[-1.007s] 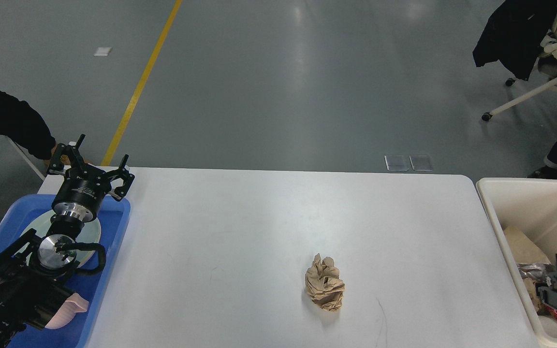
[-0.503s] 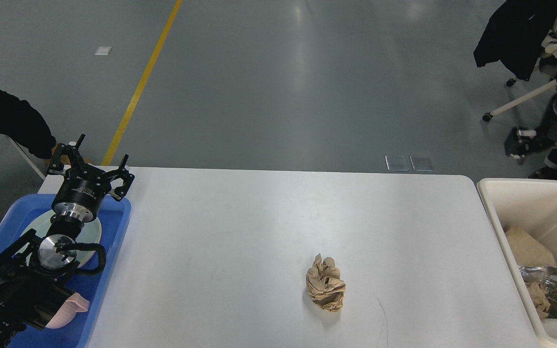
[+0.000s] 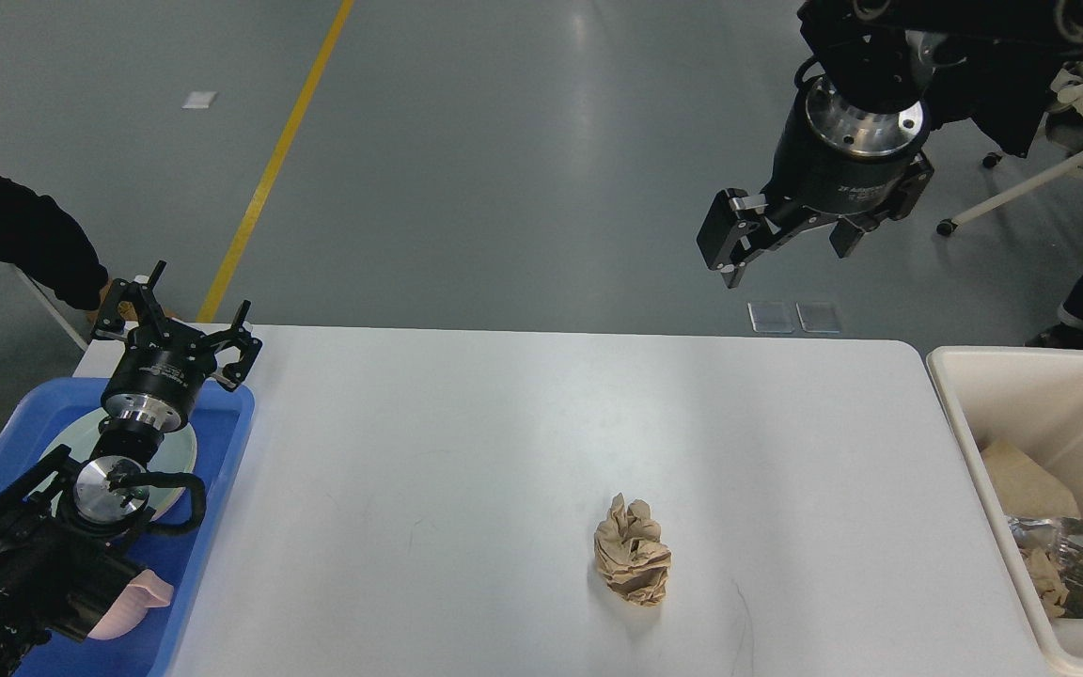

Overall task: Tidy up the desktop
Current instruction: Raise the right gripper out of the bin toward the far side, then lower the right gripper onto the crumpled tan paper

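The white desktop [image 3: 523, 451] is spread below and between both claws, with a blue tray [image 3: 222, 451] lying under the left claw [image 3: 186, 315] and a cream bin [image 3: 1049, 414] off to the right of the right claw [image 3: 781, 240]. A crumpled paper ball [image 3: 633, 563] is seen on the desktop, well below the right claw. Both claws are held open and empty.

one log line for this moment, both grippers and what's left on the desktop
left gripper: open, over blue tray | right gripper: open, raised, empty | desktop: crumpled brown paper remains
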Motion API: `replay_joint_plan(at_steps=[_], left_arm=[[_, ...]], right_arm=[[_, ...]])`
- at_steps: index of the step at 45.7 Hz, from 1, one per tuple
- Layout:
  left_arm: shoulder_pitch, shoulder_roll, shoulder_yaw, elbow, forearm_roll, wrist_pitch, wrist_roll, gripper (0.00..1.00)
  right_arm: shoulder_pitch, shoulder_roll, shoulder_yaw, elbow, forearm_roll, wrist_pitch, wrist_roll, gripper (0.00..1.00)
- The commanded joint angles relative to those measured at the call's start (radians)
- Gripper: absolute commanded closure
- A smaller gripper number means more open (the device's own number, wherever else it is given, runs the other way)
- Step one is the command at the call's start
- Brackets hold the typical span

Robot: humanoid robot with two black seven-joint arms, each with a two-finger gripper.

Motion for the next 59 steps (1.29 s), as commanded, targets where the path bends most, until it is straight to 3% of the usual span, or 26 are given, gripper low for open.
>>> replay_joint_plan(at_steps=[1, 13, 19, 26, 32, 44, 49, 59], left_arm=[[0.000, 0.000, 0.000, 0.000, 0.001, 0.000, 0.000, 0.04], [0.001, 0.000, 0.000, 0.000, 0.000, 0.000, 0.000, 0.04], [0.000, 0.000, 0.000, 0.000, 0.000, 0.000, 0.000, 0.04], [0.000, 0.000, 0.000, 0.000, 0.001, 0.000, 0.000, 0.04], [0.000, 0.000, 0.000, 0.000, 0.000, 0.000, 0.000, 0.04], [0.000, 0.000, 0.000, 0.000, 0.000, 0.000, 0.000, 0.04], [0.000, 0.000, 0.000, 0.000, 0.000, 0.000, 0.000, 0.04], [0.000, 0.000, 0.000, 0.000, 0.000, 0.000, 0.000, 0.04]], right_arm=[[0.002, -0.005, 0.002, -0.004, 0.011, 0.000, -0.001, 0.00], [-0.043, -0.014, -0.113, -0.042, 0.010, 0.000, -0.004, 0.00], [-0.070, -0.072, -0.124, -0.053, 0.005, 0.000, -0.005, 0.00], [-0.112, -0.091, -0.127, 0.094, -0.024, 0.000, -0.005, 0.00], [-0.175, -0.057, -0.126, 0.256, -0.026, -0.294, -0.005, 0.00], [-0.360, 0.138, -0.119, 0.263, -0.016, -0.567, -0.004, 0.00], [-0.406, 0.155, -0.103, 0.273, -0.021, -0.627, -0.004, 0.00], [-0.489, 0.156, 0.009, 0.257, -0.022, -0.630, -0.004, 0.00]])
